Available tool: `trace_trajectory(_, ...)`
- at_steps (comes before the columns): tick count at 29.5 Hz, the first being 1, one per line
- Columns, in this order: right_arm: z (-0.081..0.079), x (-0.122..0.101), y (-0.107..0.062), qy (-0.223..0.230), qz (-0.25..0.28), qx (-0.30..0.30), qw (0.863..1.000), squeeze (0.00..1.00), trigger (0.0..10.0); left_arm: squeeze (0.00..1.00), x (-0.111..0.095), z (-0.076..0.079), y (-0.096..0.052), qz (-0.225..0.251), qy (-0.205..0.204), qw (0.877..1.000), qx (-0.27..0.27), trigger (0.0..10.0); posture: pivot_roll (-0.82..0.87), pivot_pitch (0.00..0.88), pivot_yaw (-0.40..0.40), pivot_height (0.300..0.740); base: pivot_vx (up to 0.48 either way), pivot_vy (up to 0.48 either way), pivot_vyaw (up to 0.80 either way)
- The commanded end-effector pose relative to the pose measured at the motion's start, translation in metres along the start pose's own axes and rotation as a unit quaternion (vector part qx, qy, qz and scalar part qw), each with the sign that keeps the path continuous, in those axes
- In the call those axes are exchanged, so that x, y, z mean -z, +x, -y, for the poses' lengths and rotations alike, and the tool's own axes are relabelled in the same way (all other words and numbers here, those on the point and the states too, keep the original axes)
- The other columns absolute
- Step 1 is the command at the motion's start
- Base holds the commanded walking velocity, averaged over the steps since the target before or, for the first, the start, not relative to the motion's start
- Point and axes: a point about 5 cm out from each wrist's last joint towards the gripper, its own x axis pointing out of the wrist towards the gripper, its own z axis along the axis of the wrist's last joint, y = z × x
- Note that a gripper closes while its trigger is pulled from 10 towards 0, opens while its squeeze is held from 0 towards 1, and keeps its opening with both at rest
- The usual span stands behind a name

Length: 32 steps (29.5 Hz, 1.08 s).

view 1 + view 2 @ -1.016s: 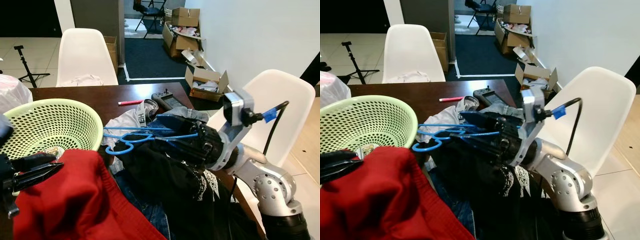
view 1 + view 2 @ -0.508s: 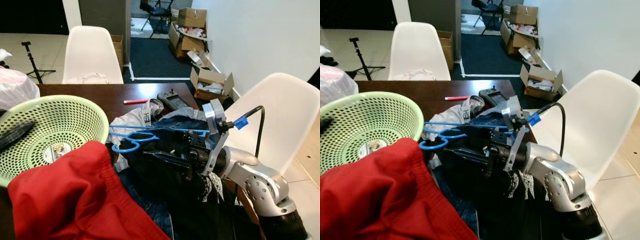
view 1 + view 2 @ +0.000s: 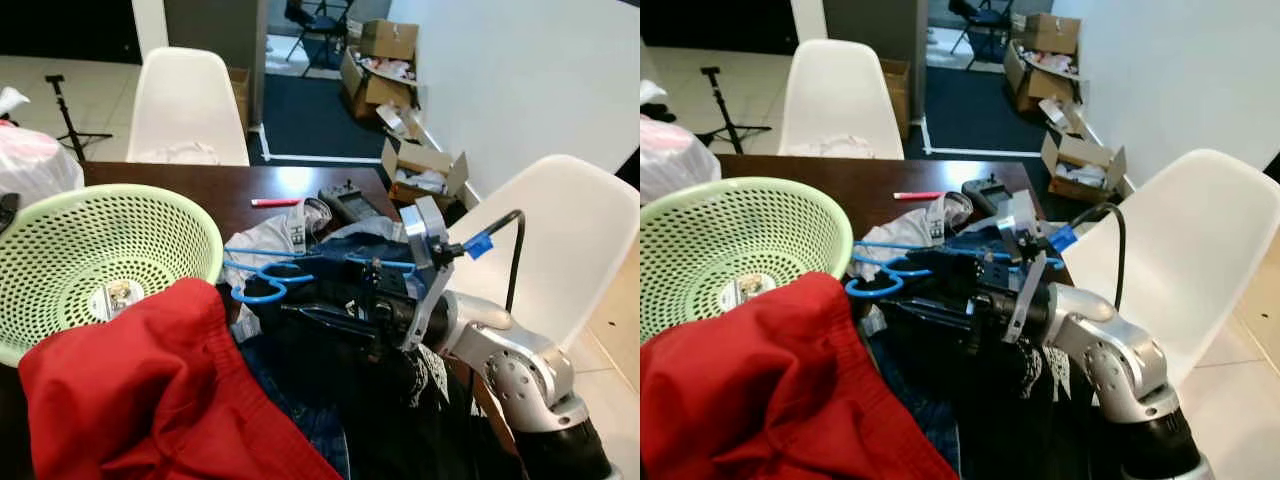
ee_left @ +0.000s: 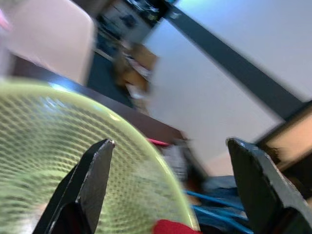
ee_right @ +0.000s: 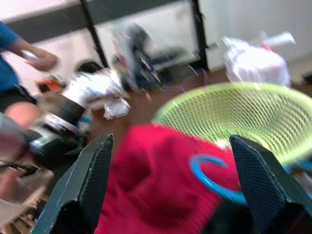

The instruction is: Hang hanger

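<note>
A blue plastic hanger (image 3: 268,287) lies across a pile of dark clothes (image 3: 330,350) on the brown table (image 3: 200,190), its hook toward the basket. My right gripper (image 3: 325,303) reaches over that pile from the right, just over the hanger. It is open, and the right wrist view shows the blue hook (image 5: 209,178) low between its spread fingers (image 5: 95,180). My left gripper (image 4: 169,142) is open too, held above the green basket (image 4: 73,146) with nothing in it.
A light green mesh basket (image 3: 100,250) stands at the left, with a red garment (image 3: 150,390) in front of it. A pink pen (image 3: 268,202) and a black controller (image 3: 345,203) lie further back. White chairs (image 3: 185,100) stand behind and to the right (image 3: 560,240). A person (image 5: 19,58) shows in the right wrist view.
My left gripper has moved from beside the red garment to above the basket. My right wrist has turned and its fingers now lie lower, over the hanger. The camera has shifted slightly.
</note>
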Motion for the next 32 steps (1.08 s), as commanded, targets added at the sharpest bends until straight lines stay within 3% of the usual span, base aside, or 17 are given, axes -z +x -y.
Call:
trace_trajectory(1,-0.004,-0.004,-0.002,-0.001,0.010,-0.008,1.000,0.00,10.0,0.00,0.008,-0.003,0.002,-0.007,-0.016,1.000,0.014,10.0,0.18,0.085,-0.140,0.740,0.000,0.000,0.00)
trace_trajectory(6,-0.011,-0.008,-0.002,-0.001,0.023,-0.015,1.000,0.00,10.0,0.00,0.022,-0.016,0.010,-0.061,-0.064,0.995,0.039,10.0,0.16,0.087,-0.135,0.740,0.000,0.000,0.00)
trace_trajectory(7,-0.013,-0.008,-0.002,-0.002,0.022,-0.015,1.000,0.00,10.0,0.00,0.027,-0.020,0.013,-0.096,-0.081,0.991,0.036,10.0,0.15,0.087,-0.130,0.740,0.000,0.000,0.00)
trace_trajectory(9,-0.013,-0.008,-0.002,-0.002,0.022,-0.015,1.000,0.00,10.0,0.00,0.027,-0.020,0.013,-0.096,-0.081,0.991,0.036,10.0,0.15,0.087,-0.130,0.740,0.000,0.000,0.00)
trace_trajectory(11,-0.014,-0.008,-0.003,-0.006,0.021,-0.011,1.000,0.00,10.0,0.00,0.031,-0.032,0.018,-0.155,-0.103,0.983,0.011,10.0,0.15,0.086,-0.125,0.740,0.000,0.000,0.00)
trace_trajectory(18,-0.016,-0.009,-0.005,-0.008,0.019,-0.005,1.000,0.00,10.0,0.00,0.037,-0.045,0.024,-0.241,-0.094,0.966,0.003,10.0,0.14,0.082,-0.117,0.740,0.000,0.000,0.00)
trace_trajectory(22,-0.017,-0.010,-0.005,-0.010,0.020,-0.002,1.000,0.00,10.0,0.00,0.036,-0.044,0.030,-0.254,-0.098,0.962,0.021,10.0,0.13,0.079,-0.112,0.740,0.000,0.000,0.00)
trace_trajectory(25,-0.019,-0.012,-0.007,-0.015,0.019,0.006,1.000,0.00,10.0,0.00,0.036,-0.035,0.039,-0.278,-0.106,0.952,0.074,10.0,0.11,0.076,-0.102,0.740,0.000,0.000,0.00)
trace_trajectory(30,-0.021,-0.013,-0.008,-0.019,0.017,0.012,1.000,0.00,10.0,0.00,0.037,-0.030,0.048,-0.290,-0.121,0.944,0.102,10.0,0.09,0.075,-0.096,0.740,0.000,0.000,0.00)
trace_trajectory(32,-0.023,-0.014,-0.010,-0.022,0.015,0.017,0.999,0.00,10.0,0.00,0.044,-0.029,0.050,-0.314,-0.126,0.935,0.106,10.0,0.07,0.078,-0.089,0.740,0.000,0.000,0.00)
